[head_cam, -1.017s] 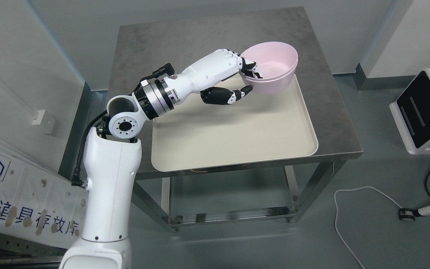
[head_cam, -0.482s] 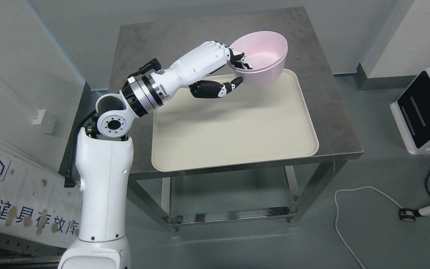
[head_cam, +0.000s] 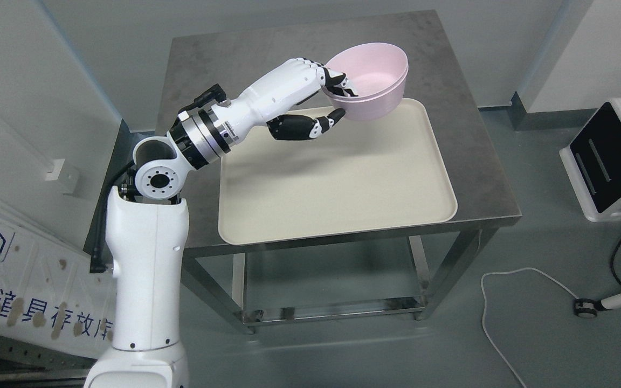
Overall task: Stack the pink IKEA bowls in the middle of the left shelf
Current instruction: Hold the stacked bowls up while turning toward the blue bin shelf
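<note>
The left hand [head_cam: 316,99] grips the near rim of the pink bowls [head_cam: 370,81], fingers [head_cam: 337,86] curled inside and the thumb under the outer wall. The bowls, nested one in the other, hang tilted above the far edge of the cream tray [head_cam: 337,194] on the steel surface [head_cam: 224,64].
</note>
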Robot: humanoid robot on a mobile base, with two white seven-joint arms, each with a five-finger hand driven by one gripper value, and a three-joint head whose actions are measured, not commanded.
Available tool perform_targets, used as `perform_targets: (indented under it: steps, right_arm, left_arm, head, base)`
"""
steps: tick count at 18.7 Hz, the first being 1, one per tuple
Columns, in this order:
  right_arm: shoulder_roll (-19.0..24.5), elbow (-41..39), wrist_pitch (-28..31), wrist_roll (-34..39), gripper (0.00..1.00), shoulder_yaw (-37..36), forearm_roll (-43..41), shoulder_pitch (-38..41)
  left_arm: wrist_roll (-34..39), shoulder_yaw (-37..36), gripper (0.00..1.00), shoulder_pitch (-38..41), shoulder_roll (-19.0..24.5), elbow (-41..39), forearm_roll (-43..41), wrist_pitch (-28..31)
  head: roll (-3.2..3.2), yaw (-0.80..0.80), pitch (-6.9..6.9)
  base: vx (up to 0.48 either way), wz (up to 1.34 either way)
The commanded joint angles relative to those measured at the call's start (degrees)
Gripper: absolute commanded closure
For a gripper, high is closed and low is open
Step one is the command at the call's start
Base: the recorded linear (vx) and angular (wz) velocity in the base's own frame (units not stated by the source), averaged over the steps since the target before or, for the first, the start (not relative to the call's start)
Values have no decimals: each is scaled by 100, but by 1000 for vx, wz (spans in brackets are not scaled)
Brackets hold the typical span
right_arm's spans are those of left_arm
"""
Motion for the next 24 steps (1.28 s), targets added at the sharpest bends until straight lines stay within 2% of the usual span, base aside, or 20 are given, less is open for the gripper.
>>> perform_targets:
  steps: [1,7,24]
  right_arm:
    - [-100,1,2,-5,0,-62,44,2]
    - [-100,1,2,-5,0,-62,44,2]
    - [-100,1,2,-5,0,-62,44,2]
  left_arm:
    - [2,150,99,24,101,-25,2,8]
    - [-7,132,98,-3,101,-25,10,8]
    - [20,237,98,-20,101,-95,2,8]
  head:
    - [0,0,0]
    - [0,0,0]
    - [0,0,0]
  base:
    - [-29,0]
    - [-128,66]
    - [-253,-58]
